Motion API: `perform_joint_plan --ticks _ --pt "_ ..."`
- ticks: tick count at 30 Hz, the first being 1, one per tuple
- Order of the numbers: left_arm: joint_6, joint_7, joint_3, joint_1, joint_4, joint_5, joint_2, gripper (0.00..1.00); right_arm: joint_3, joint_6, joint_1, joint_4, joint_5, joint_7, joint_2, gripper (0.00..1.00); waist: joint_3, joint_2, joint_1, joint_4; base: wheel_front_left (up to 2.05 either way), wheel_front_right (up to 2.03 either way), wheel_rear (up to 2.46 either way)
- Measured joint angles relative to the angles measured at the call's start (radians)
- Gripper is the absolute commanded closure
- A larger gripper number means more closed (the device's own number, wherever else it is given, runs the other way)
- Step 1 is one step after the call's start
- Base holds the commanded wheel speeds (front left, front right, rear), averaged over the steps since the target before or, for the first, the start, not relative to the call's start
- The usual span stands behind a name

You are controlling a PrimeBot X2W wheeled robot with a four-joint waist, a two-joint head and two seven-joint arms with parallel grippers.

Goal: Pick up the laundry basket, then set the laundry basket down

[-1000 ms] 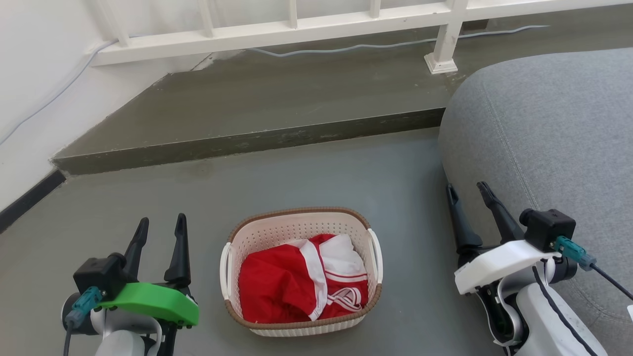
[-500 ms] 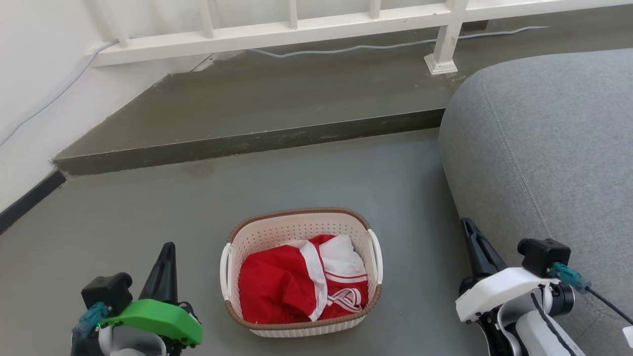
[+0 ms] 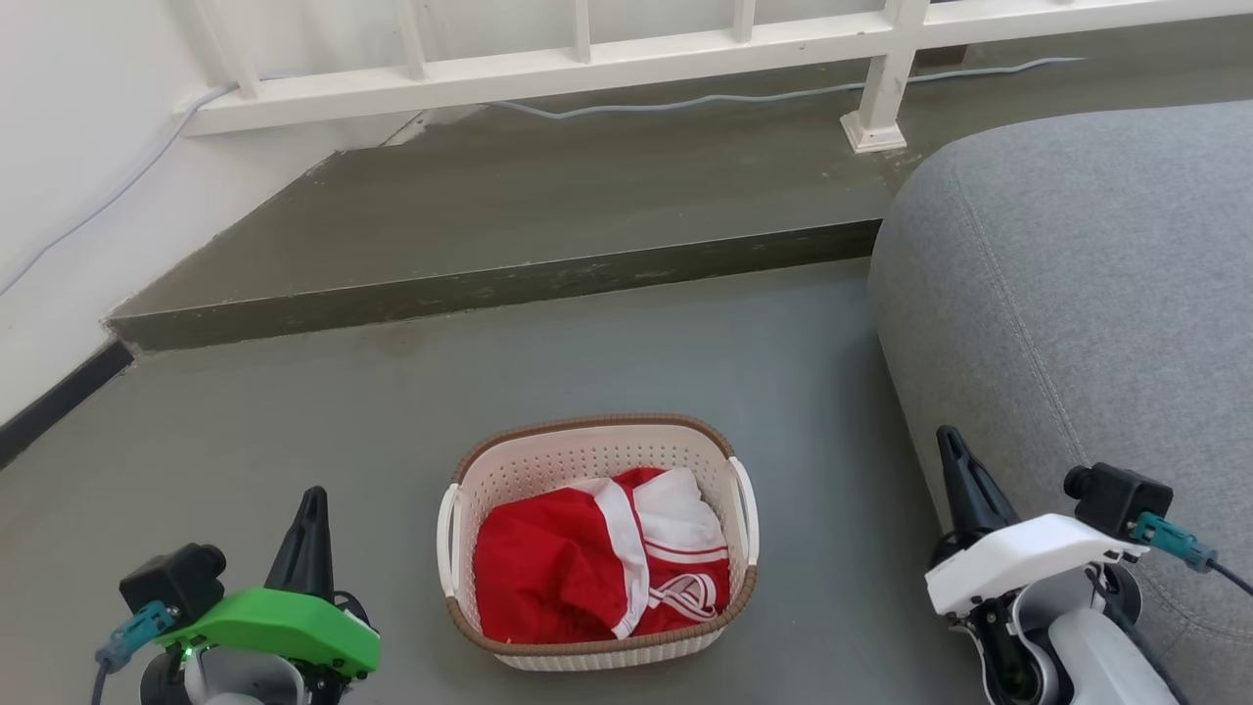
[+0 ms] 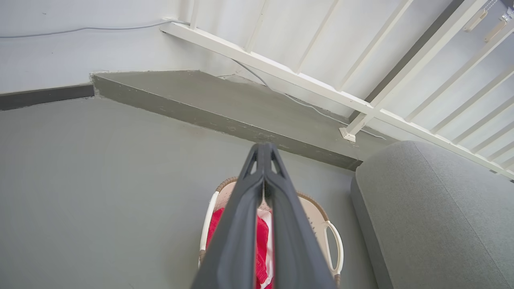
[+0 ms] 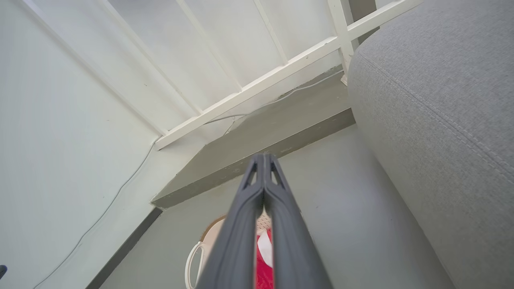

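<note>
Across the bottom, a grey floor (image 3: 294,411), with a grey sofa (image 3: 1077,294) bulging in from the right and a raised step (image 3: 509,196) beyond, topped by a white railing (image 3: 587,64) with a pale cable (image 3: 705,97) along its foot. Low and centre on the floor, between the two arms, the laundry basket (image 3: 587,455): stands upright, mouth open upward, clear of the sofa. Looks a little wider than deep from the head, so long axis apparently left to right, from one white handle (image 3: 447,539) to the other, front wall squarely toward the robot. Inside, a crumpled red and white garment (image 3: 587,568). To its left, the left gripper (image 3: 313,504), fingers pressed together on nothing, pointing away from the robot, apart from the basket. To its right, near the sofa's edge, the right gripper (image 3: 954,450), likewise clamped tight and empty.
</note>
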Motion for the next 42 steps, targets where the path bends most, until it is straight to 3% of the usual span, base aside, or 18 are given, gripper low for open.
perform_joint_plan --ticks 42 --pt "-0.009 0.141 0.089 -0.001 -0.025 -0.445 -0.001 1.00 -0.162 0.051 -0.001 -0.015 0.449 0.136 0.017 1.00 -0.016 0.0000 0.0000 0.005 0.00 0.00 0.00"
